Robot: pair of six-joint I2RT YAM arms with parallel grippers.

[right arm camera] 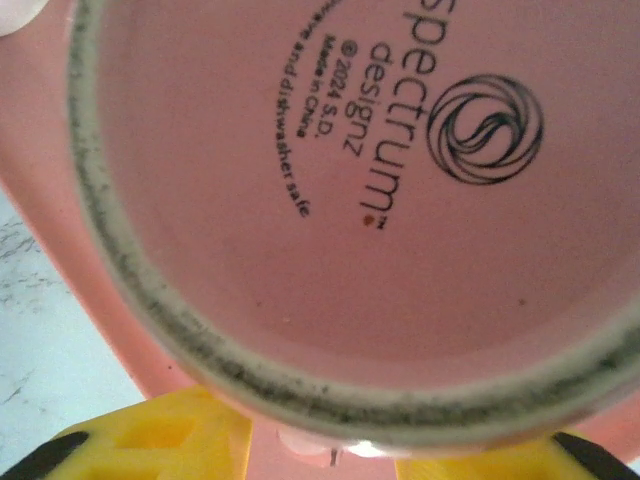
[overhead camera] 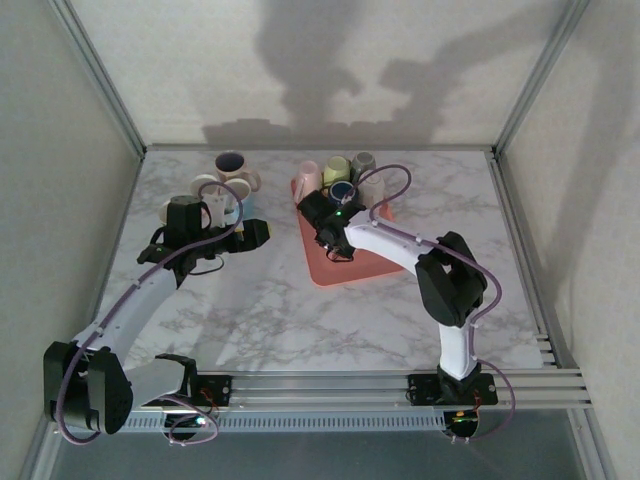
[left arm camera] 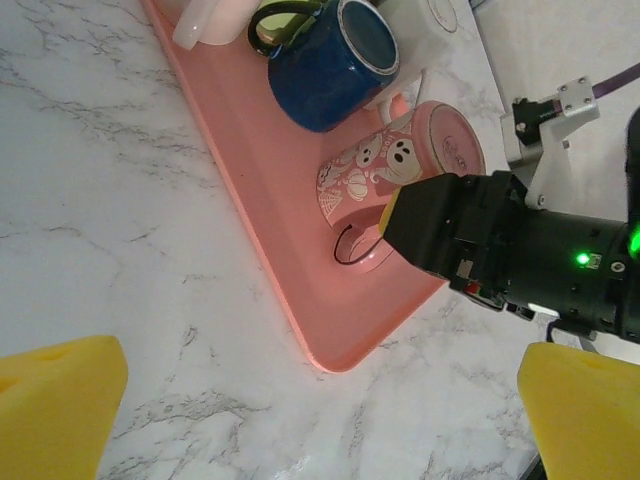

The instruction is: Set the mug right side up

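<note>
The mug (left arm camera: 365, 175) is pink with white ghost figures and stands upside down on the pink tray (left arm camera: 300, 290), its printed base (right arm camera: 350, 180) facing up. My right gripper (overhead camera: 335, 240) reaches down over it. Its yellow pads (right arm camera: 150, 440) are part open, one on each side of the mug's handle, not yet gripping it. My left gripper (overhead camera: 262, 232) hovers over the marble left of the tray, its yellow fingers (left arm camera: 60, 400) wide open with nothing between them.
A dark blue mug (left arm camera: 330, 60) stands upside down on the tray just behind the pink one, with several pale mugs (overhead camera: 335, 170) at the tray's back end. More mugs (overhead camera: 230, 165) stand on the marble at the back left. Frame rails run along the table's edges.
</note>
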